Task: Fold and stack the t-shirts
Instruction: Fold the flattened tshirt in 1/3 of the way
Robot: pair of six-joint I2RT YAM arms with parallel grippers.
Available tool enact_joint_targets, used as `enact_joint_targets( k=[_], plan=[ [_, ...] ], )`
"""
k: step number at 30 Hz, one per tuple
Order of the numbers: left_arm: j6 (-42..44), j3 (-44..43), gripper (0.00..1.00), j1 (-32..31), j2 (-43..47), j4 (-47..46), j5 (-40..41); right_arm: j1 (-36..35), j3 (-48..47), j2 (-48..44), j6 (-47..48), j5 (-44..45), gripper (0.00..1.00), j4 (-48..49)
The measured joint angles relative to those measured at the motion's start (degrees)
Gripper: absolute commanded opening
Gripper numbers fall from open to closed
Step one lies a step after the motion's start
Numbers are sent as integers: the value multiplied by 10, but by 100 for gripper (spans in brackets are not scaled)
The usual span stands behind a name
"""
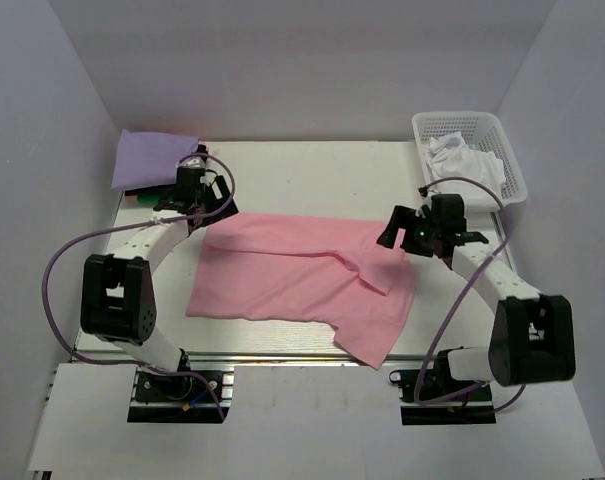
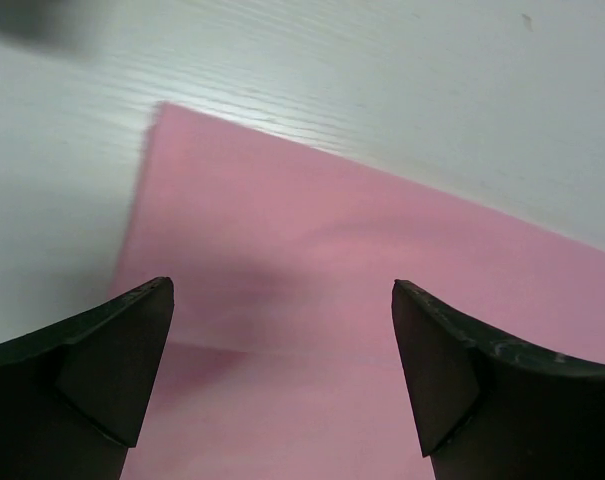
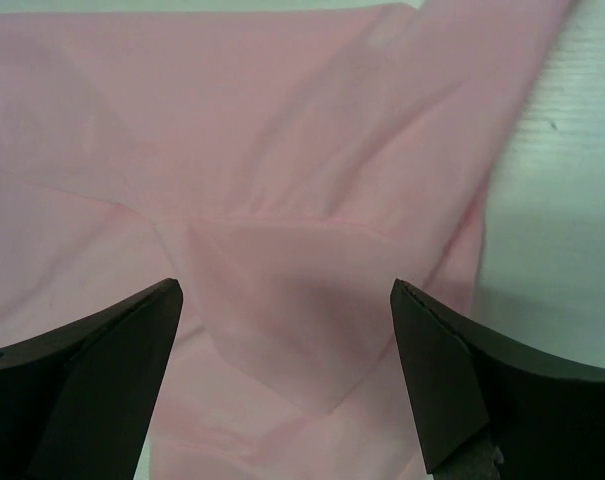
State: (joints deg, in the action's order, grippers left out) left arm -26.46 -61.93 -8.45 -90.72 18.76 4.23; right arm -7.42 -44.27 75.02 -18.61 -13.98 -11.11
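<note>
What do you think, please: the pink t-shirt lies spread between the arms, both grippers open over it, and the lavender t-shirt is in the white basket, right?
Not quite. The top external view shows the lavender t-shirt at the far left corner, not in the white basket. The pink t-shirt does lie spread between the arms, left gripper and right gripper open over it.
</note>
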Motion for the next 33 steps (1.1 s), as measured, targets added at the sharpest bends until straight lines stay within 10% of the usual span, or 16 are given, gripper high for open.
enact_joint_targets(
  k=[10,26,33],
  plan=[
    [31,-47,100,-1,-172,-87,-156,-12,-117,225,-3,33,90,21],
    [31,-226,100,8,-306,-74,-115,18,-471,492,9,58,90,-30],
    [51,-243,100,8,-295,-38,-95,9,-480,472,89,16,90,-73]
  ],
)
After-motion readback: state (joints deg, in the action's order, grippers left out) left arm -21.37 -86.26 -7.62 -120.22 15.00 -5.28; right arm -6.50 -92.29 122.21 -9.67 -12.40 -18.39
